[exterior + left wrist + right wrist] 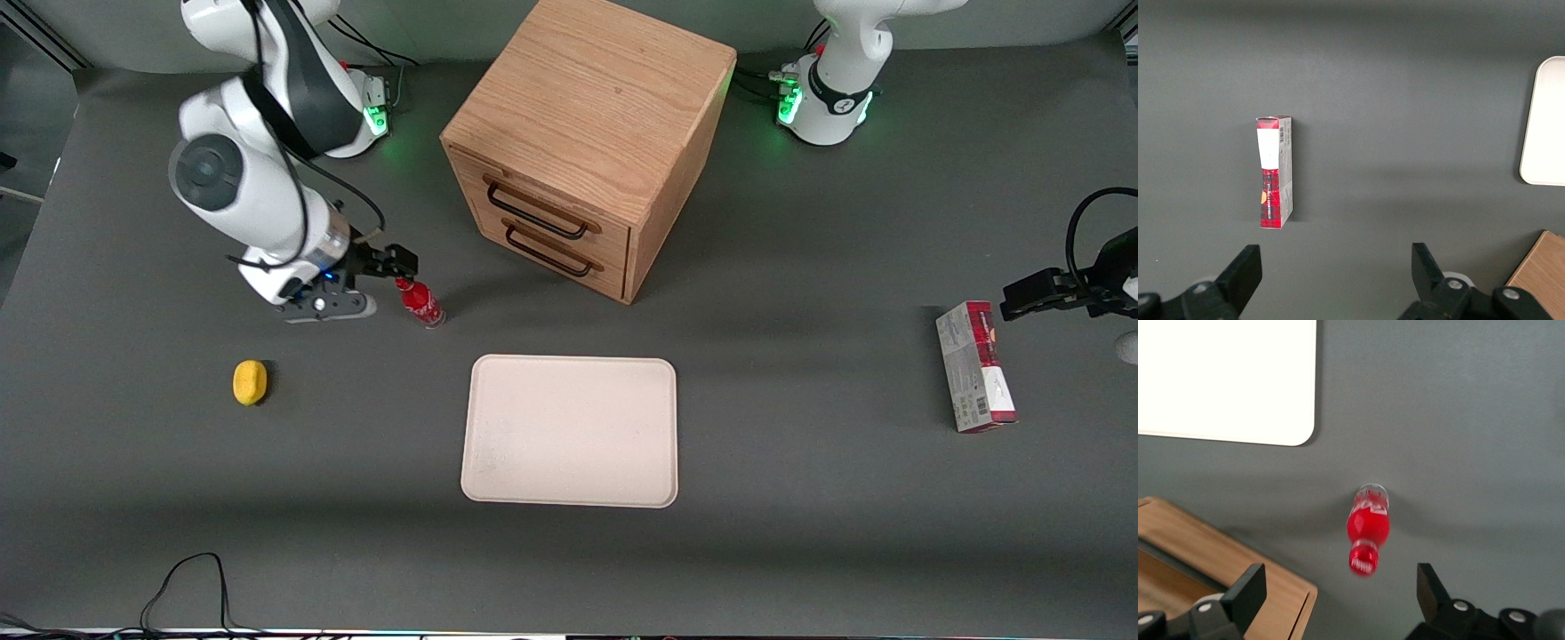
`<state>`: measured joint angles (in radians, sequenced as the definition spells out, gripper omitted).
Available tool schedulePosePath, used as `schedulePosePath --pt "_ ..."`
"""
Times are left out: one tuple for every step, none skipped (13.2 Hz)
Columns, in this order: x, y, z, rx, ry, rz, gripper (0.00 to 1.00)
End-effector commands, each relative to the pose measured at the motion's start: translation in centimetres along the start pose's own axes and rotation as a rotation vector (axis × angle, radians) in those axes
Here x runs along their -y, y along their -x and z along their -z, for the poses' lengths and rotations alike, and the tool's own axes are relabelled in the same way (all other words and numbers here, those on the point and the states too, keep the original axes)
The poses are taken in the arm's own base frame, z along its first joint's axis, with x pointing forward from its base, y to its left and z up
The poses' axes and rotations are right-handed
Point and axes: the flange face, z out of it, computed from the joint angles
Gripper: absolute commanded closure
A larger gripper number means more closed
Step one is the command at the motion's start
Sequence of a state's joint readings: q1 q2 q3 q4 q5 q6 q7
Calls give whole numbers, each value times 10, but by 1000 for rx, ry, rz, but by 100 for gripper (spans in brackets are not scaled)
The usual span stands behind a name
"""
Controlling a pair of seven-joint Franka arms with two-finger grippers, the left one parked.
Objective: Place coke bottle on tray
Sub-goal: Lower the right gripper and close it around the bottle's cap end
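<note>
Small red coke bottle with red cap stood upright on dark grey table, apart from flat cream-beige rectangular tray, farther from front camera than tray. Black two-finger gripper hung well above bottle cap, spread wide, holding nothing. Right wrist view alone showed gap: bottle between fingers, untouched; tray corner near. All views showed oak drawer cabinet, front view alone yellow rounded object. Red-and-grey carton toward parked arm's end.
</note>
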<state>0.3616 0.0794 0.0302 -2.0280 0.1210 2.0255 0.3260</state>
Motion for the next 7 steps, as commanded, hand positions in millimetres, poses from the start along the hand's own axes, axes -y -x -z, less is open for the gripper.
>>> schedulePosePath --pt "-10 19 -44 -17 -5 -30 0" --pt "-7 26 -56 -24 -4 -20 0" --pt "-7 29 -64 -19 0 -17 0" --pt "-6 31 -67 -14 2 -17 0" --pt "-5 33 -70 -9 5 -13 0" --pt "-4 38 -75 -3 9 -7 0" --pt "-3 40 -79 -7 10 -1 0"
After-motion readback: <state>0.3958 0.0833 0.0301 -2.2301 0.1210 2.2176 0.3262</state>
